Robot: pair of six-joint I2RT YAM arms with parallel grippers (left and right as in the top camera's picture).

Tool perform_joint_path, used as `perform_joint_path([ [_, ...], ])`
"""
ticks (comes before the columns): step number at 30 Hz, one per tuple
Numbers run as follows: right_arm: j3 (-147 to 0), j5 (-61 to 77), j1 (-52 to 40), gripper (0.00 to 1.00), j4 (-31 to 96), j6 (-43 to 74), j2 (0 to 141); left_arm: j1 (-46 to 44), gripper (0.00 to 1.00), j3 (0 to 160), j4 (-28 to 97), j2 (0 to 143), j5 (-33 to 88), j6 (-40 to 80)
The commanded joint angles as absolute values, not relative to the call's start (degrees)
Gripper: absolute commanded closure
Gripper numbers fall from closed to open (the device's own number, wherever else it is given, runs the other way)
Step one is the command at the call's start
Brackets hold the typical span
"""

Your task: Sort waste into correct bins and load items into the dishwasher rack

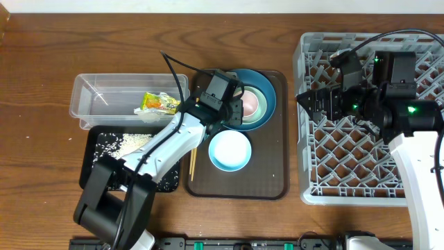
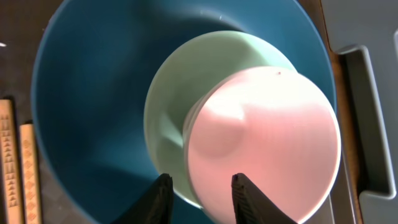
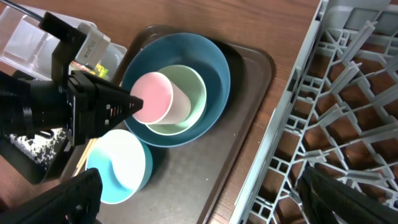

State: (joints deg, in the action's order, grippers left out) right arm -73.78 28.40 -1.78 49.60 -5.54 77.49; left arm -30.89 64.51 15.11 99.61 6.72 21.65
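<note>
Your work surface is a dark brown wooden table with a visible grain. A pale strip of the room shows beyond its far edge. In the middle lies a brown serving tray. On its far half sits the large dark blue bowl, with the pale green bowl nested inside and the small pink cup tilted in the green one. The small light blue bowl stands alone on the tray's near half. The wooden chopsticks lie along the tray's left edge. Your left gripper is down at the pink cup. Its fingers are a narrow way apart, one on each side of the cup's rim, and you cannot tell whether either touches it. At the far left is the clear tub, holding the yellow-green snack wrapper. Just nearer is the black tray, scattered with white rice grains. The grey dishwasher rack fills the right side. Your right gripper hangs above the rack's left edge with its fingers spread wide, holding nothing.
</note>
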Motion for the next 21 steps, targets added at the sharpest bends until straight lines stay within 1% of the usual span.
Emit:
perform_joint_path([
  [1,-74.9,27.9,-1.8,0.01,49.7,-6.3,78.4,-30.7,0.67,65.7,13.7,99.9,7.1,22.0],
  [4,-74.9,26.6,-1.8,0.01,49.7,-6.3,78.9,-30.7,0.67,65.7,12.7,99.9,7.1,22.0],
  [8,-74.9,25.6,-1.8,0.01,49.8,-6.3,79.1,-30.7,0.72,65.7,12.5,99.9,7.0,22.0],
  [14,-74.9,24.8,-1.8,0.01,50.0,-6.3,79.1,-30.7,0.73,65.2,12.5,100.0,7.0,22.0],
  [16,-74.9,23.8,-1.8,0.01,50.2,-6.3,79.1,-30.7,0.76,64.8,12.5,100.0,6.9,22.0],
  [21,-74.9,23.8,-1.8,0.01,50.5,-6.3,79.1,-30.7,0.78,64.4,12.5,100.0,6.9,22.0],
])
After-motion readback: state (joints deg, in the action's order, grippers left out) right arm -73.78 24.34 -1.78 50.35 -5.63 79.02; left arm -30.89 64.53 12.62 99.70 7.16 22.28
